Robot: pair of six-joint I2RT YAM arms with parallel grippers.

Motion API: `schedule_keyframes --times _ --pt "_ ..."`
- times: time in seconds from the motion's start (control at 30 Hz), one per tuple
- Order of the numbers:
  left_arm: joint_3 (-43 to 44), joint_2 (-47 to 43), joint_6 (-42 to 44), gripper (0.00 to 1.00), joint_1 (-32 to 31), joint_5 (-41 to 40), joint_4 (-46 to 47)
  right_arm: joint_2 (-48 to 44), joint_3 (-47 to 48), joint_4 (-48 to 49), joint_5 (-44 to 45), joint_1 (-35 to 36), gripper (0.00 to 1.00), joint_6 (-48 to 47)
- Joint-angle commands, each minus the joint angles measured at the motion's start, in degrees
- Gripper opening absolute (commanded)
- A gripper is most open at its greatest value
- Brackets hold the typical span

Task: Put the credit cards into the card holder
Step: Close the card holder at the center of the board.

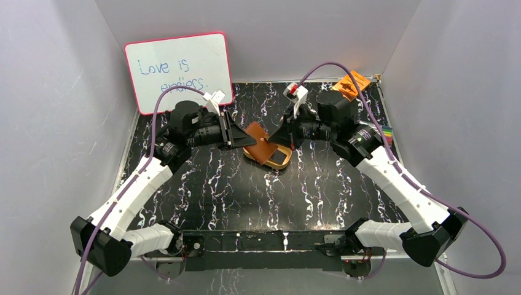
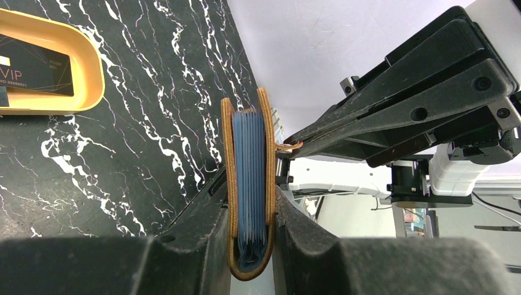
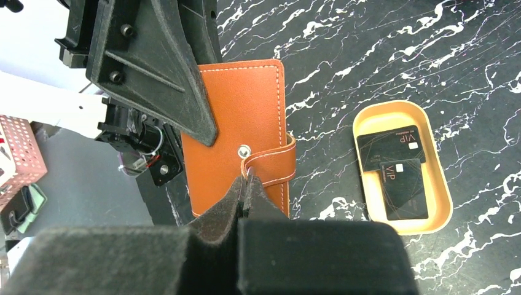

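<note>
The reddish-brown leather card holder (image 1: 257, 140) is held off the table, over the tan oval tray's left end. My left gripper (image 1: 241, 136) is shut on it; in the left wrist view (image 2: 250, 196) the holder (image 2: 249, 153) stands edge-on between the fingers, its blue inner sleeves showing. My right gripper (image 1: 284, 132) is shut on the strap tab (image 3: 273, 163) beside the metal snap button (image 3: 244, 150), as the right wrist view (image 3: 247, 179) shows. Two black credit cards (image 3: 390, 146) (image 3: 404, 190) lie in the tray (image 3: 443, 184). No pale blue-white card is in view.
A whiteboard (image 1: 178, 70) leans at the back left. An orange booklet (image 1: 350, 85) lies at the back right corner. Coloured pens (image 1: 386, 132) lie at the right table edge. The tray (image 1: 284, 161) sits mid-table on the black marbled surface.
</note>
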Motion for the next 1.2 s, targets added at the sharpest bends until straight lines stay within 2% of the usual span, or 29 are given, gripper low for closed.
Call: schedule_keyframes --times 0.0,0.47,1.17 --pt "2.05 -0.45 0.77 0.0 -0.59 2.28 1.85 -0.78 -0.17 3.48 0.09 0.45 0.0 3.38" --pt "2.51 -0.37 2.36 0.0 -1.15 1.21 0.6 0.19 -0.85 4.29 -0.67 0.67 0.0 4.85" --pt "3.11 -0.19 2.67 0.0 -1.68 0.99 -0.1 2.58 1.11 0.39 3.65 4.04 0.0 2.5"
